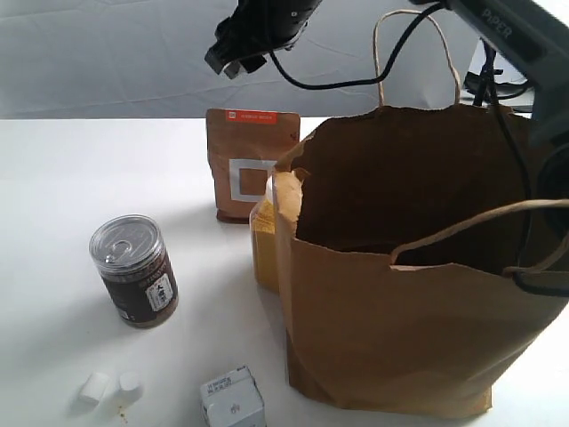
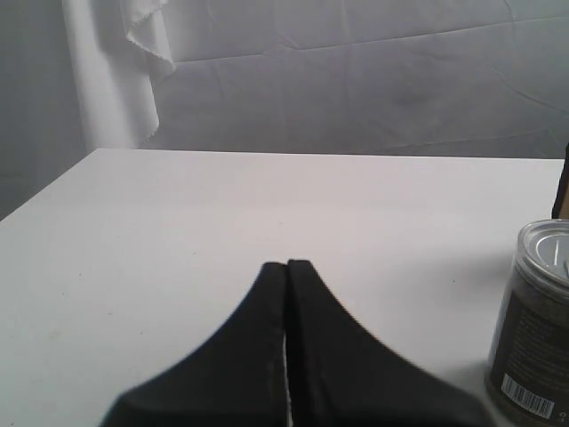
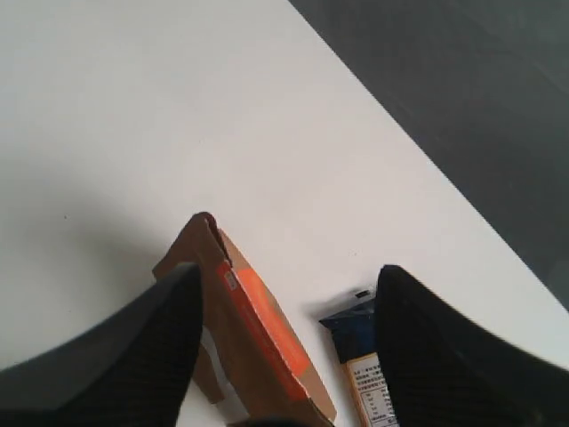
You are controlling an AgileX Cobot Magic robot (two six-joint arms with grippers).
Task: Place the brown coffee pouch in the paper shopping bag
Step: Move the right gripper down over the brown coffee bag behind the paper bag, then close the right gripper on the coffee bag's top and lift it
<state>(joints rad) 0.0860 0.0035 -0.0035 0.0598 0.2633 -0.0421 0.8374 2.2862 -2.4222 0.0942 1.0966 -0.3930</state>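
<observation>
Coffee pouch (image 1: pixel 249 165) upright on counter (image 1: pixel 53 178), just behind paper bag (image 1: pixel 391 329), ungrasped | right fingers (image 3: pixel 133 347) spread wide over its top | left fingers (image 2: pixel 258 338) pressed together | grasp, lift, drop remain

Exterior view: raised, angled down over the table (image 1: pixel 53 178), close to the paper shopping bag (image 1: pixel 382 329). Left wrist view: low, level along the table, sharing the can (image 1: pixel 133 271) with the exterior view. Right wrist view: high, looking steeply down, sharing the brown coffee pouch (image 1: pixel 240 147).
</observation>
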